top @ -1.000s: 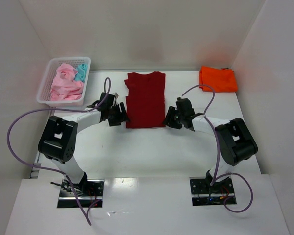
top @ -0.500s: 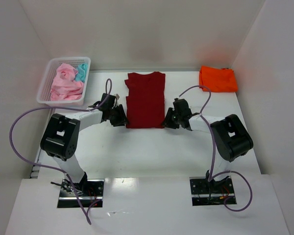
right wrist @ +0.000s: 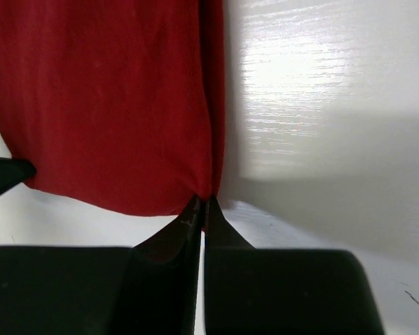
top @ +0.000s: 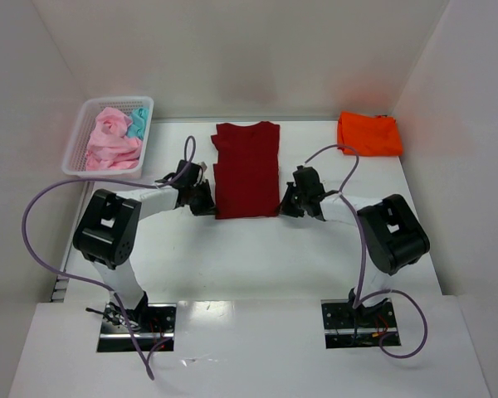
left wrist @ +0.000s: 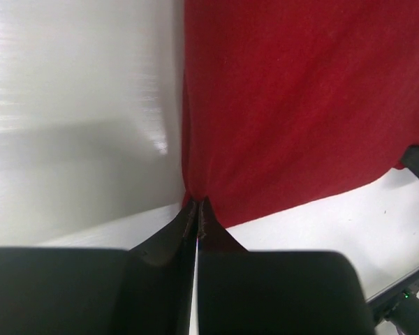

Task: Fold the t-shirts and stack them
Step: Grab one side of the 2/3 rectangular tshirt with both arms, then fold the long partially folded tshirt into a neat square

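Dark red cloth takes up the middle of the table (top: 249, 257): the dark red t-shirt (top: 246, 170) lies flat there, folded into a tall narrow rectangle running away from the arms. The left pincer (top: 207, 201) is clenched on the shirt's near left corner. In the left wrist view its tips are squeezed together with a little pucker of red fabric nipped between them. Same deal on the other side. The right pincer (top: 287, 204) is clamped on the near right corner, tips closed on a pinch of cloth right at the hem. Both arms sit low, reaching in from either side. The orange t-shirt (top: 369, 134) is folded up in the far right corner, well apart from the red one. Far left there's a white mesh basket (top: 77, 168) holding crumpled pink t-shirts (top: 112, 143) with a teal t-shirt (top: 137, 127) tucked at the back.
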Motion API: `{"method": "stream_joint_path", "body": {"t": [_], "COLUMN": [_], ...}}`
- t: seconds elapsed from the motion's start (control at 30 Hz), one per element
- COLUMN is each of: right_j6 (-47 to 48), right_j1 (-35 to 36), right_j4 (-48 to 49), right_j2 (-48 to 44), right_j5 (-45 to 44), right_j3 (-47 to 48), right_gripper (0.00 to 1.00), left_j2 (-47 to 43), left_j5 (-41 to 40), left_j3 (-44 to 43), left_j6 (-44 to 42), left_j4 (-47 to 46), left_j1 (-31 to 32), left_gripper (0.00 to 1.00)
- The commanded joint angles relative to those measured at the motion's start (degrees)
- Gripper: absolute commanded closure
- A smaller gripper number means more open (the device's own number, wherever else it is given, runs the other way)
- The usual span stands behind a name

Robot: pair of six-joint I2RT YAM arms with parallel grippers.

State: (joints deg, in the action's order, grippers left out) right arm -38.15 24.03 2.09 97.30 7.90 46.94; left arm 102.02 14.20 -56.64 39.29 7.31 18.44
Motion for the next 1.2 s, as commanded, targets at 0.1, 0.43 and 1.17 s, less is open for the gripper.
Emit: {"method": "stream_joint_path", "body": {"t": [0.1,0.43,1.17], "right_j6": [-3.50,-9.21,-4.13], "right_j1": [1.11,5.76,3.40], "right_j4": [-1.03,-5.51,-15.98], "right_j2": [-7.20,-18.36,-30.16], "right_j5": [-3.95,-5.35,-10.19], "right_j3": [-1.67,-7.55,5.97], "right_gripper": [1.00,1.00,1.00], "left_j2": [-3.84,-13.15,-22.24], "left_j5": [-3.38,-4.00,-9.27], "left_j3": [0.91,5.66,-10.85], "left_j6": [2.11,3.87,1.15], "left_j4": [1.12,6.39,19.14], "left_j1": [2.39,5.38,8.02], "left_gripper": [1.00,1.00,1.00]}}
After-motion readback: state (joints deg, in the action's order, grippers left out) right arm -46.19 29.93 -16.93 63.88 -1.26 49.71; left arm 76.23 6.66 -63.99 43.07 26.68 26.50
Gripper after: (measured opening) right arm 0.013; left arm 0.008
